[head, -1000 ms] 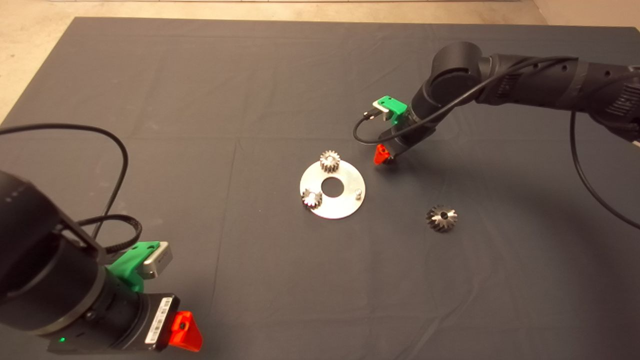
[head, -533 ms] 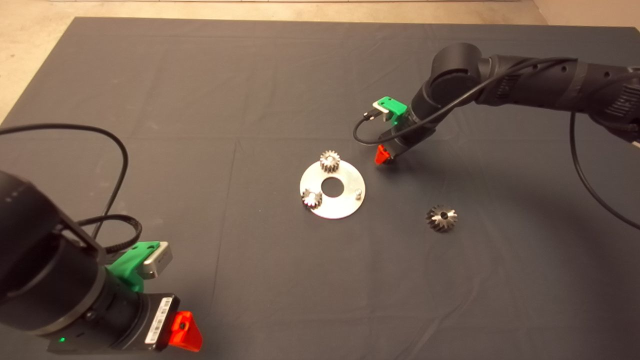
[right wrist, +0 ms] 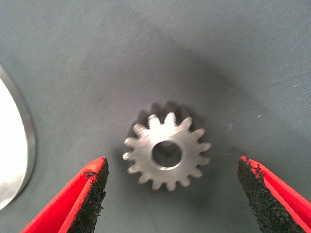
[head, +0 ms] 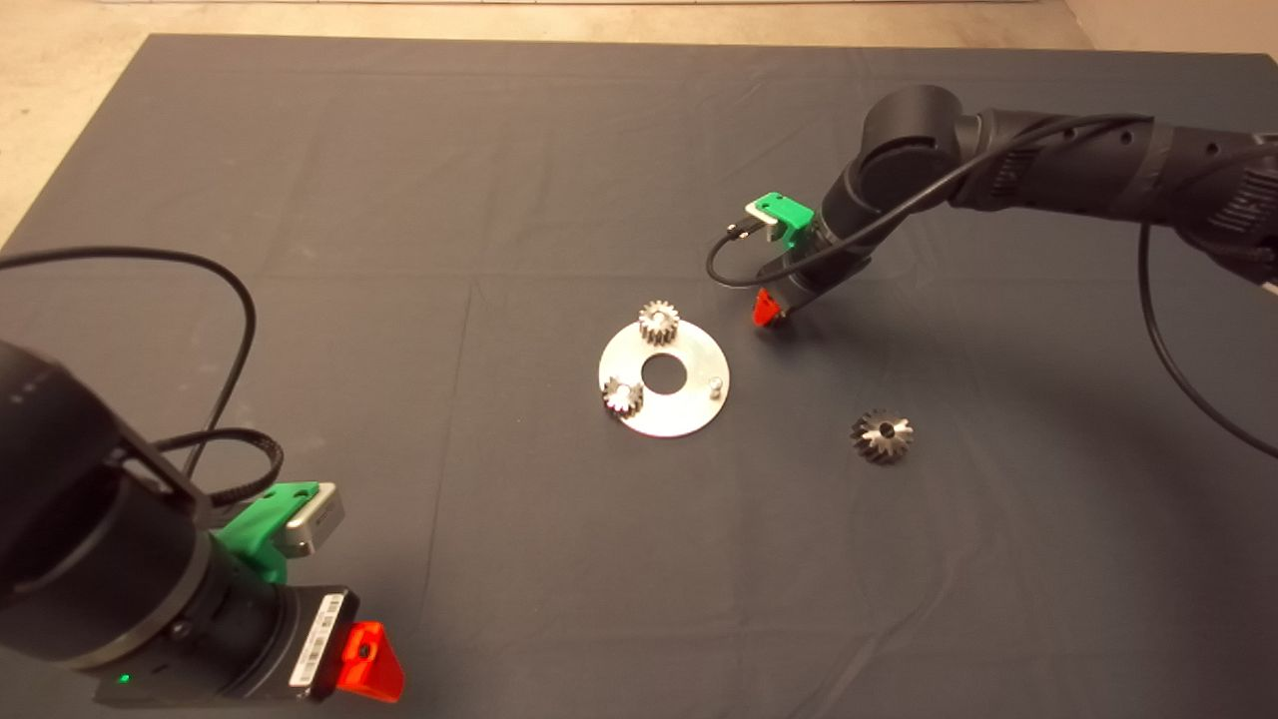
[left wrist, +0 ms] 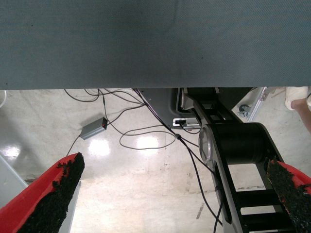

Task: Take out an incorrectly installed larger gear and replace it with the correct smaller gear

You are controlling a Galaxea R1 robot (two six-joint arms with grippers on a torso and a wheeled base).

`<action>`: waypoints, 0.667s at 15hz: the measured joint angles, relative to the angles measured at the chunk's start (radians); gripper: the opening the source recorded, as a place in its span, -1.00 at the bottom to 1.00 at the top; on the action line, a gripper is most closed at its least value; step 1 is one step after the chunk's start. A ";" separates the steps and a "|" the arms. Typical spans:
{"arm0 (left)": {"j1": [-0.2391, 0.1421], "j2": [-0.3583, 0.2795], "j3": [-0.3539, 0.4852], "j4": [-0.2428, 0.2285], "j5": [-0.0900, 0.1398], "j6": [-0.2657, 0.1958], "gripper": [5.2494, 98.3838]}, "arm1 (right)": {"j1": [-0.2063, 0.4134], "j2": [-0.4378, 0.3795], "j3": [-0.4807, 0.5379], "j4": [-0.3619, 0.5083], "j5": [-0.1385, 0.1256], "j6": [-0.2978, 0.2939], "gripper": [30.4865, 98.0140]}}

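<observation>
The smaller gear [right wrist: 166, 154], a spur gear with short straight teeth and a round hole, lies flat on the mat just beyond the round metal plate [right wrist: 14, 160]. My right gripper [right wrist: 171, 166] hangs over it, open, one finger on each side and neither touching. In the head view that gripper [head: 765, 308] sits off the plate's [head: 689, 404] upper right edge and hides the smaller gear. The larger gear [head: 882, 436], with flared teeth, rests on the mat right of the plate. My left gripper [head: 369, 661] is parked open at the lower left.
Two silvery small gears [head: 659, 322] [head: 622, 396] sit on the plate, and a bare pin [head: 715, 383] stands on its right side. The plate has a round centre hole. The left wrist view shows floor, cables and the robot base beyond the mat's edge.
The right gripper has crept very slightly to the right over the smaller gear. Gears, plate and left arm have not moved.
</observation>
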 measured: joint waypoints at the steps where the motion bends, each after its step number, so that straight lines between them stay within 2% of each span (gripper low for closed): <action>1: 0.000 0.000 0.000 0.000 0.000 0.000 0.98 | -0.001 0.000 -0.005 0.000 0.000 0.000 0.19; 4: 0.000 0.000 0.000 0.000 0.000 0.000 0.98 | -0.008 0.000 -0.007 0.000 0.000 0.000 0.19; 6: 0.000 0.000 0.000 0.000 0.000 0.000 0.98 | -0.011 0.000 -0.007 0.000 0.002 0.000 0.04; 8: 0.000 0.000 0.000 0.000 0.000 0.000 0.98 | -0.011 0.003 -0.008 0.000 0.013 0.000 0.03; 10: 0.000 0.000 0.000 0.000 0.000 0.000 0.98 | -0.011 0.003 -0.008 0.000 0.014 0.000 -0.01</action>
